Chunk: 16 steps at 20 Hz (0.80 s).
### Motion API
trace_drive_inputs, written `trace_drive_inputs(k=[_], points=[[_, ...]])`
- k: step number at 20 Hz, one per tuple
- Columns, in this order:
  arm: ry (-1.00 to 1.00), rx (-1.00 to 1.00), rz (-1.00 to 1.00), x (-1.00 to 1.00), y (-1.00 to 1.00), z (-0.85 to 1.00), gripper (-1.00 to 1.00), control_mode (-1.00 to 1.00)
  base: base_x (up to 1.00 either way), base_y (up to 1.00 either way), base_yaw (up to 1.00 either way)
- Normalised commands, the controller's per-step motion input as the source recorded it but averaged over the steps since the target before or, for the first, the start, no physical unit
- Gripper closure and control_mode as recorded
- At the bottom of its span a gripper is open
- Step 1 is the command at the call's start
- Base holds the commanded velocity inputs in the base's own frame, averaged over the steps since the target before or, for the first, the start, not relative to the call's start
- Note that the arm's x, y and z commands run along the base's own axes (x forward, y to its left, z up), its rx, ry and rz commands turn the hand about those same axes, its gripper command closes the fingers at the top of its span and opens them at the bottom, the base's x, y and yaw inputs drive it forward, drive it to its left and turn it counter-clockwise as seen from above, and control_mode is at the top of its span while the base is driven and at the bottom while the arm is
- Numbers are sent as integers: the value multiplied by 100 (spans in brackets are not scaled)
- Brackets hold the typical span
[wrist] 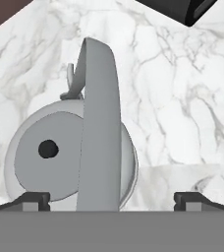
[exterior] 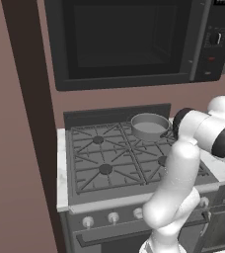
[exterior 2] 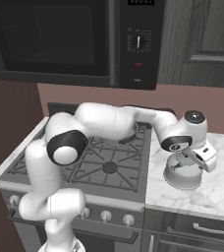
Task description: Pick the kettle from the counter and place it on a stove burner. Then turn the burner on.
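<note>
1. Dusty-pink wall (exterior: pixel 16 163) left of the range and behind it, under the microwave.
2. Black microwave (exterior: pixel 129 39) mounted above, control panel with dial (exterior 2: pixel 138 43) on its right side.
3. Dark grey-wood upper cabinet (exterior 2: pixel 202 39) to the microwave's right.
4. Dark backguard (exterior: pixel 114 114) along the range's rear edge.
5. Drawer front with pale handle (exterior 2: pixel 207 229) below the marble's front edge.

grey pot (exterior: pixel 149 126) on rear right grate, microwave (exterior: pixel 134 39) above stove, silver knobs (exterior: pixel 113 217) along stove front.
</note>
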Motion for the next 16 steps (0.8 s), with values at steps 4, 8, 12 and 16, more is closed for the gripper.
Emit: trace_drive_inputs(k=[4, 8, 12, 16], points=[[0, 3, 0, 16, 0, -14, -100, -100, 0, 0, 0], [0, 3, 0, 17, 0, -18, -100, -100, 0, 0, 0], [0, 1, 0, 2, 0, -1, 100, -100, 0, 0, 0], [0, 0, 0, 0, 0, 0, 100, -100, 0, 0, 0]])
